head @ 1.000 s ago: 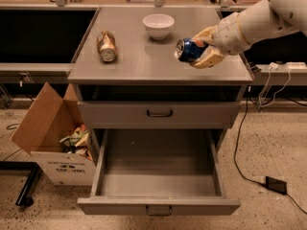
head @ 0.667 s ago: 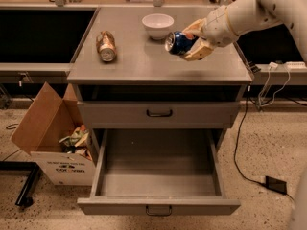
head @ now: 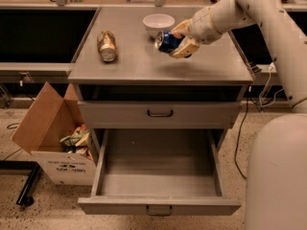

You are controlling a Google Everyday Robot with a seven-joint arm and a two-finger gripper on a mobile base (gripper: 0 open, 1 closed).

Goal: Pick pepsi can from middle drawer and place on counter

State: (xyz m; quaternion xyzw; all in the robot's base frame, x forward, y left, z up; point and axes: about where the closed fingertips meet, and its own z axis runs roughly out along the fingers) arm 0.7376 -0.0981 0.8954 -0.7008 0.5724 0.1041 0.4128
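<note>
My gripper (head: 176, 41) is opening around the pepsi can (head: 164, 40), a blue can held tilted on its side with its silver end facing left. It hangs just above the grey counter (head: 144, 66), right of centre and just in front of the white bowl. The tan fingers (head: 186, 47) wrap the can's right side. The middle drawer (head: 158, 176) is pulled out below and is empty inside. Its front panel with the dark handle (head: 158, 210) is near the bottom edge of the view.
A white bowl (head: 158, 23) stands at the back of the counter. A gold-brown can (head: 107, 45) lies on its side at the left. The drawer above (head: 159, 113) is closed. An open cardboard box (head: 57, 138) with rubbish stands on the floor to the left. Cables run at the right.
My arm has carried the pepsi can leftward over the counter, from near the right edge to just in front of the white bowl. The grip has started to open.
</note>
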